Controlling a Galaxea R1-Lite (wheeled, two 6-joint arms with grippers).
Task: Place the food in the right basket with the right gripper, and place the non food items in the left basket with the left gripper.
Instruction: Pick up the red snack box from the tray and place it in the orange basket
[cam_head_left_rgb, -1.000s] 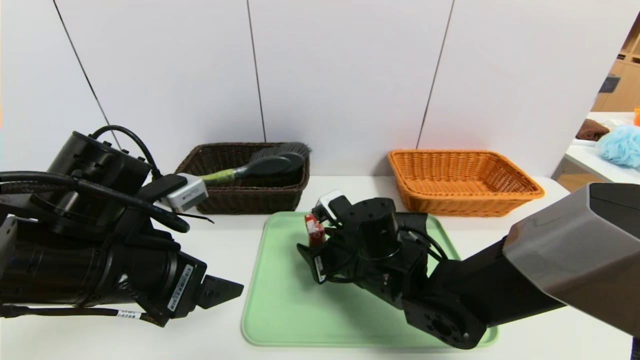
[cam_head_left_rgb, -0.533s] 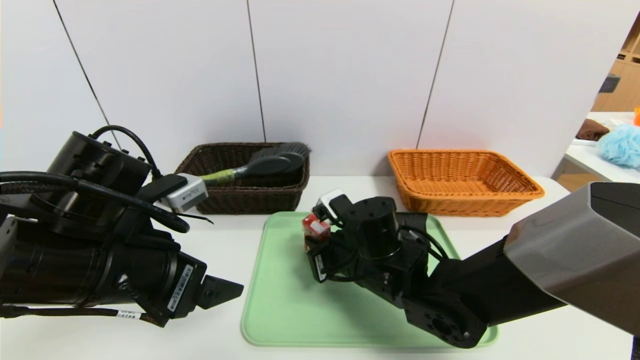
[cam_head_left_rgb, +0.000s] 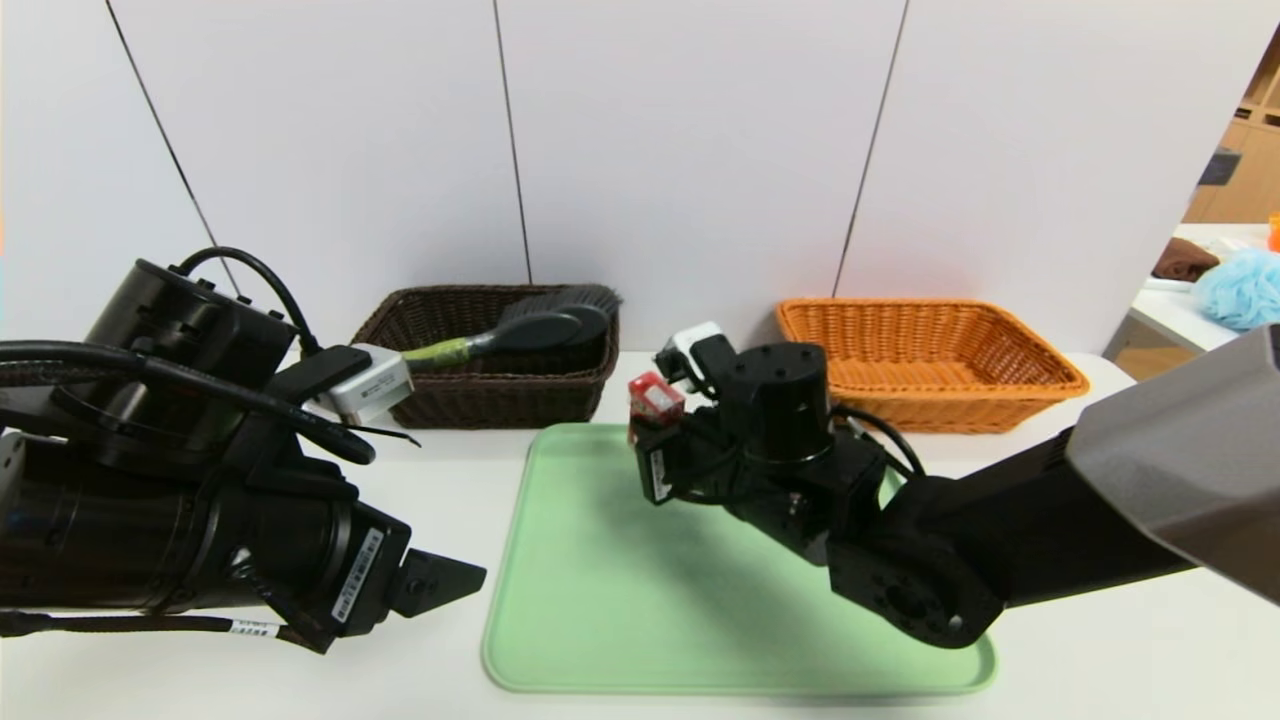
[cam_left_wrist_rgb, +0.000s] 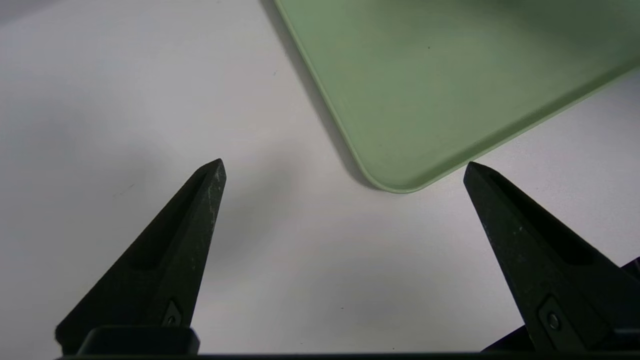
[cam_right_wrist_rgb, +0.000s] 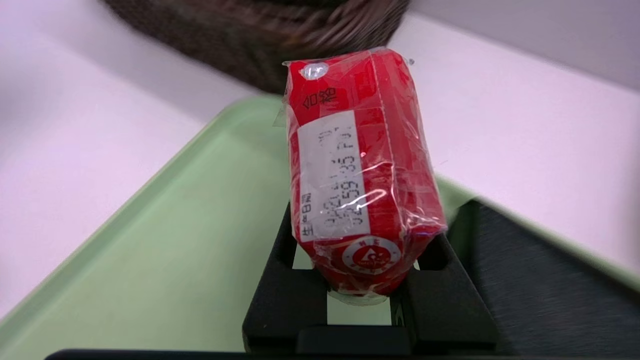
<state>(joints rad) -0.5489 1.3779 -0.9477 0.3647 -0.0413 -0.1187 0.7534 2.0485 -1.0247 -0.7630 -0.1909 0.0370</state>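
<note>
Head view, right gripper (cam_head_left_rgb: 650, 425) clamping red carton (cam_head_left_rgb: 655, 394) (above tray (cam_head_left_rgb: 600, 620)), left gripper (cam_left_wrist_rgb: 342, 170) spread

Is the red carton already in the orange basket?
No: the red carton is clamped in the right gripper above the green tray's far edge, short of the orange basket.

At frame centre, a red carton (cam_head_left_rgb: 655, 397) with a white label; a pale green tray (cam_head_left_rgb: 600, 600) on the white tabletop (cam_head_left_rgb: 200, 680); dark brown woven basket (cam_head_left_rgb: 470, 400), orange woven basket (cam_head_left_rgb: 930, 400).
</note>
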